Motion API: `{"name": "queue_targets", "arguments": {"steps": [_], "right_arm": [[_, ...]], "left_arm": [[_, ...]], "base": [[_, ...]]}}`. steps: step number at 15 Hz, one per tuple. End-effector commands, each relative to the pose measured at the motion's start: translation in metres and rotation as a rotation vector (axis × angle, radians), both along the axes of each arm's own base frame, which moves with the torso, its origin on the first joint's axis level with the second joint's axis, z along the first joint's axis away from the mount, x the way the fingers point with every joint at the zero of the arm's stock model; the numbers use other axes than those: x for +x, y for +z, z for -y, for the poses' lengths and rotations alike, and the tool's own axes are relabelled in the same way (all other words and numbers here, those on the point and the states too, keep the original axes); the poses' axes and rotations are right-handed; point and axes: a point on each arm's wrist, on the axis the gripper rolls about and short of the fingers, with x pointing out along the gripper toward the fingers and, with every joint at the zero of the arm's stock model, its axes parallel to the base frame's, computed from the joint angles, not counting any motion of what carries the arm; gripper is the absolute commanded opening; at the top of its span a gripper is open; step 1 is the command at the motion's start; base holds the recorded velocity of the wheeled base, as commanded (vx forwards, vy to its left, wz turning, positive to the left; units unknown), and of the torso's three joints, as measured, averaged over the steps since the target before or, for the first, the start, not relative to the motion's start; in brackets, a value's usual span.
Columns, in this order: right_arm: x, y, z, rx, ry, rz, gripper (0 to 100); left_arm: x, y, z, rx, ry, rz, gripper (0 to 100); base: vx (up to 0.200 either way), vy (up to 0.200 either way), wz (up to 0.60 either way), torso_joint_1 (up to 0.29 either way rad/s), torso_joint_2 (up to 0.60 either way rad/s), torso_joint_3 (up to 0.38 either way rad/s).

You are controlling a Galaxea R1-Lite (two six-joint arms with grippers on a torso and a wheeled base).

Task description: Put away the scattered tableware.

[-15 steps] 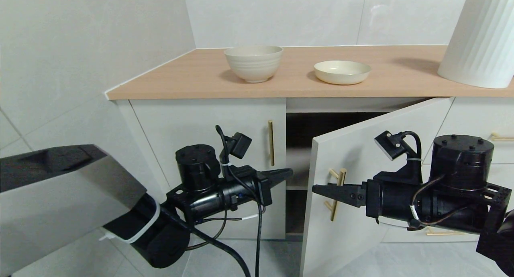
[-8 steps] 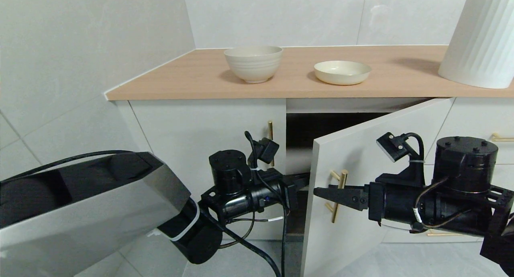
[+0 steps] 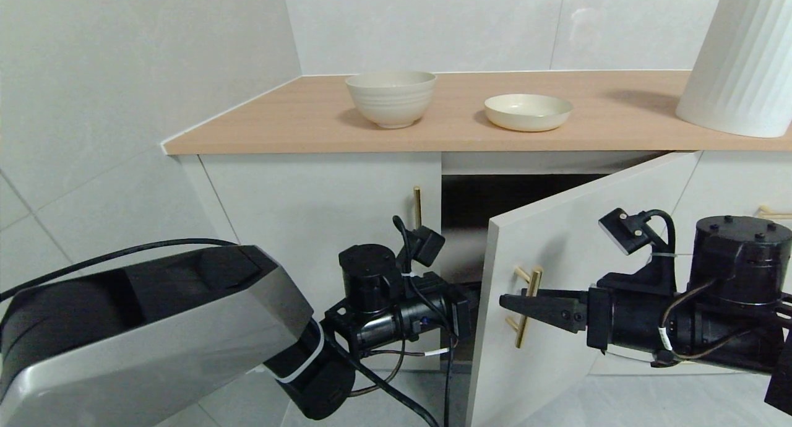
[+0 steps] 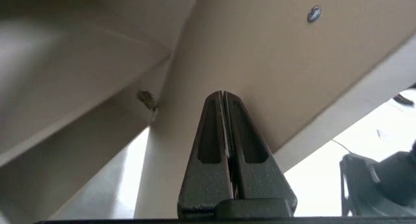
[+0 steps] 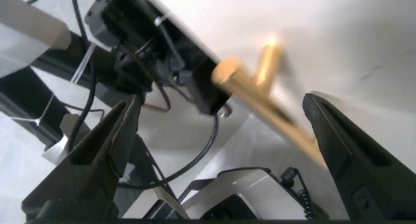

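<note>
The left gripper has its fingers pressed together and holds nothing; its tip is at the inner face of the half-open cupboard door. The right gripper is spread wide on either side of the door's gold handle, gripping nothing. On the counter above, a bowl stands toward the left end, with a shallow dish beside it near the front edge. A white ribbed container stands at the right end.

Bright, even light; cabinet interior dark

A ribbed cream bowl and plain cream dish are sitting on the tan wood-grain surface above a white cabinet.
</note>
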Motion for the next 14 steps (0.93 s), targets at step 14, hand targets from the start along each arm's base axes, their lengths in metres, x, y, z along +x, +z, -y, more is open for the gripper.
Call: {"name": "queue_targets", "arguments": {"steps": [14], "right_arm": [[-0.090, -0.015, 0.042, -0.020, 0.045, -0.013, 100]], "left_arm": [[-0.014, 0.010, 0.006, -0.005, -0.034, 0.004, 0]], "base": [[0.000, 0.000, 0.00, 0.000, 0.00, 0.000]]}}
